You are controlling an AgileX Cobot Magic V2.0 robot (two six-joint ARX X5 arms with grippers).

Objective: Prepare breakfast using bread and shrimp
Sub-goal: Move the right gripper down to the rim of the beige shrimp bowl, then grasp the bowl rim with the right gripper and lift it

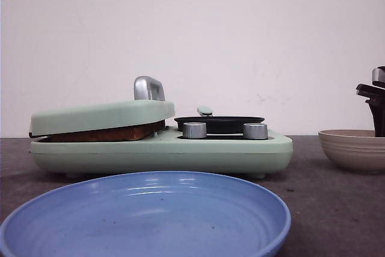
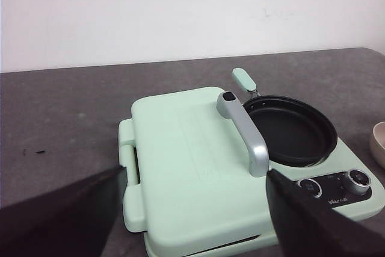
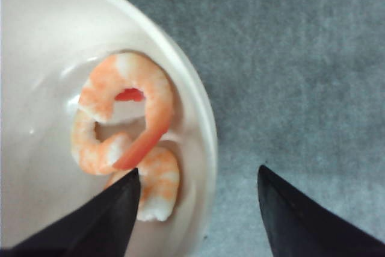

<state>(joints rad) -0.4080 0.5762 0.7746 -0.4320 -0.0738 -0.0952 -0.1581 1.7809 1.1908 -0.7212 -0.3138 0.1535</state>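
The bread (image 1: 114, 133) shows only as a brown crust edge, clamped under the shut mint-green press lid (image 2: 186, 161). Several pink-orange curled shrimp (image 3: 157, 97) lie in the beige bowl (image 3: 203, 121), which stands at the far right of the table (image 1: 354, 148). My right gripper (image 3: 198, 179) hangs open just above the bowl's rim. One finger is over the shrimp inside the bowl, the other is outside over the table. It holds nothing. My left gripper (image 2: 195, 209) is open above the press lid, near its silver handle (image 2: 248, 136), and touches nothing.
The mint-green breakfast maker (image 1: 162, 151) carries an empty black pan (image 2: 292, 129) on its right half and two silver knobs (image 1: 194, 130) at its front. A large empty blue plate (image 1: 144, 215) lies at the near table edge. A white wall stands behind.
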